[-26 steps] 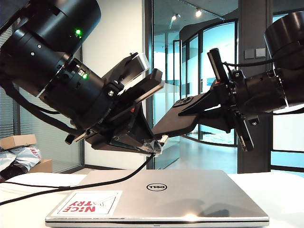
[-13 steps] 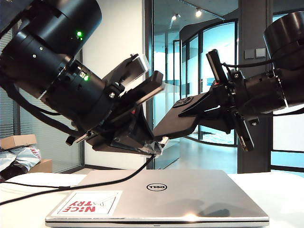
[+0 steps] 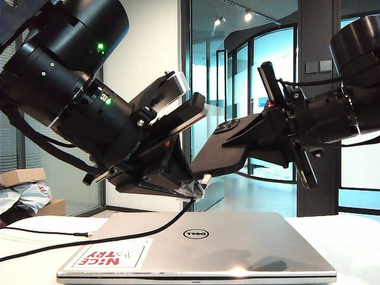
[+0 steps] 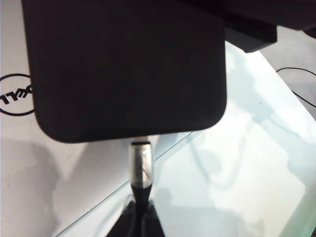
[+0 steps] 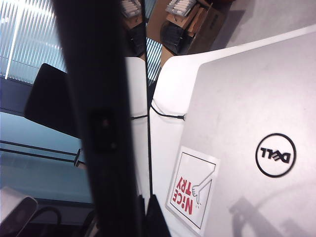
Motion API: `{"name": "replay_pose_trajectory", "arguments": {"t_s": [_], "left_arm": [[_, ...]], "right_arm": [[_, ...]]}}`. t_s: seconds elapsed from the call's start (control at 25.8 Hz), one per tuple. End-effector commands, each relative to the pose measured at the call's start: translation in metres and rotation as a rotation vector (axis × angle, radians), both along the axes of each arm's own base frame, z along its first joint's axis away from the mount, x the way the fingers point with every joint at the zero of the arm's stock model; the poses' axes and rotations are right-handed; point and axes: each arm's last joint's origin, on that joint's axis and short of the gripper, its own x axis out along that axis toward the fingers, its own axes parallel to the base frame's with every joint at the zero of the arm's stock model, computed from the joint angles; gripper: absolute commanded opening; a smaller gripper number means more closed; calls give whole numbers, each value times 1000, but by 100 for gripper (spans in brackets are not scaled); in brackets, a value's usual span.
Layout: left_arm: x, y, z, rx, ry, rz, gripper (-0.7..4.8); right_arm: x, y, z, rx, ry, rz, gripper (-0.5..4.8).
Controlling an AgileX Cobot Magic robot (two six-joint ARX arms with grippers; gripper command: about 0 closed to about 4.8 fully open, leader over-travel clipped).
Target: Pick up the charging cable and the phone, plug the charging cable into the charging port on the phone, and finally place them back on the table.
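Charging cable plug now nudged up against phone edge; clamped in left gripper, phone gripped by right gripper; insertion seemingly underway.

Hidden and cropped parts at the plug-in point

The phone is cut off by the frame edge beyond the left gripper, whose fingertips are cropped; the plug tip of the charging cable is hidden under the phone's edge, so seating cannot be judged.
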Motion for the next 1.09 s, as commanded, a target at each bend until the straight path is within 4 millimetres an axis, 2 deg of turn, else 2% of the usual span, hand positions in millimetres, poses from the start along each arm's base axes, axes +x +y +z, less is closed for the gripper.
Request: {"name": "replay_pose_trajectory", "arguments": {"t_s": [0.04,0.5,0.7,0.82,1.01,1.05,1.09], "left_arm": [[3,-2,6,-41,-43,0,-7],[4,-3,8,-58,-59,0,3],[3,-3,10,-61,-62,0,163],[3,-2,16,-80,-80,0,177],[4,0,42,-112,-112,9,160],[6,1,49,-113,-114,15,116],[7,1,56,-109,-117,17,37]], "right_arm": [[-1,1,1,3,18,37,-6],[0,0,1,-9,8,7,-6],[6,-12,3,-10,-13,-50,-6],[9,-22,3,-11,-14,-85,-6],[14,-41,7,-19,-25,-148,-6],[14,-44,8,-24,-13,-156,-6],[15,-47,9,-34,-3,-159,-6]]}}
